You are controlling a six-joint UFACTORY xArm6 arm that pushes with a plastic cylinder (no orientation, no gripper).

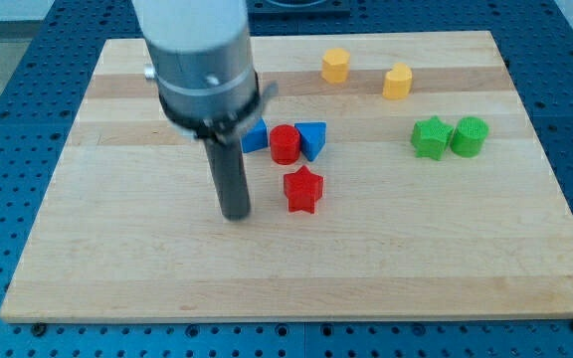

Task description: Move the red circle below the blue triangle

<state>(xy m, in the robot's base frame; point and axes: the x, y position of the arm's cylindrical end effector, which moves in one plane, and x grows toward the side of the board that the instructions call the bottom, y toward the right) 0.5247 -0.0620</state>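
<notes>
Rod tip (236,213) sits on the worktop (117,268), red star (303,189) just to its right. Red circle (285,144) up-right of it, touching the blue triangle (310,138). No fingers on this rod, so no open-or-closed state to tell.

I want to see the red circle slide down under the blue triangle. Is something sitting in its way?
Yes, partly. The red star sits just below the red circle, almost straight below the blue triangle, crowding that path. My tip is at the view's left of the star, apart from all blocks.
</notes>
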